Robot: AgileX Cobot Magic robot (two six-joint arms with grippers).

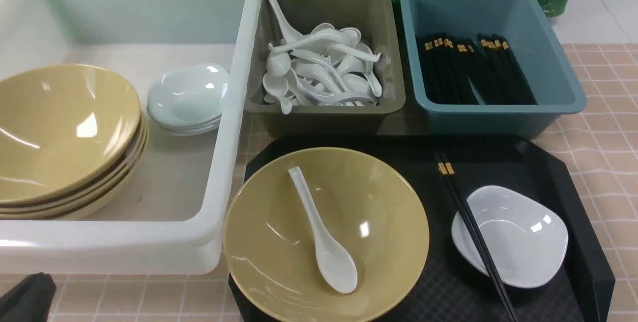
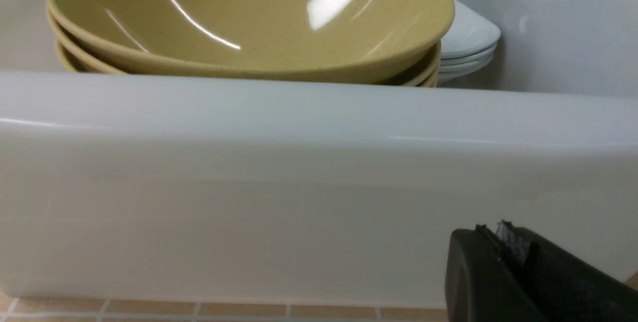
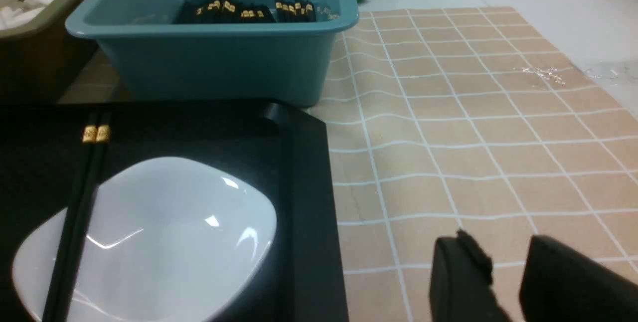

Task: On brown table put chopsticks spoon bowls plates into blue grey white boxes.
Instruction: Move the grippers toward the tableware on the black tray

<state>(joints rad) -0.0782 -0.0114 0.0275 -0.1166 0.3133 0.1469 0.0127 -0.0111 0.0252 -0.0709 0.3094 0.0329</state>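
- Your left gripper (image 2: 503, 235): jaws closed, empty, beside the white plastic box (image 2: 319, 187) wall.
- Your right gripper (image 3: 503, 252): jaws partly apart, holding nothing, above the brown checked tablecloth (image 3: 473, 127).
- Black plastic tray (image 1: 548, 162): white ceramic spoon (image 1: 321, 232) in yellow round bowl (image 1: 384, 222) at left edge; black chopsticks (image 1: 473, 232) across white dish (image 1: 523, 237) by right edge.

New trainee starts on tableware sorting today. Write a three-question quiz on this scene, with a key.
1. True or false: the spoon on the black tray lies inside the yellow bowl.
2. What lies across the small white plate? A) a fork B) chopsticks C) a second spoon
3. Fill in: the stacked bowls sit in the ____ box.

Key: 1 true; 2 B; 3 white.
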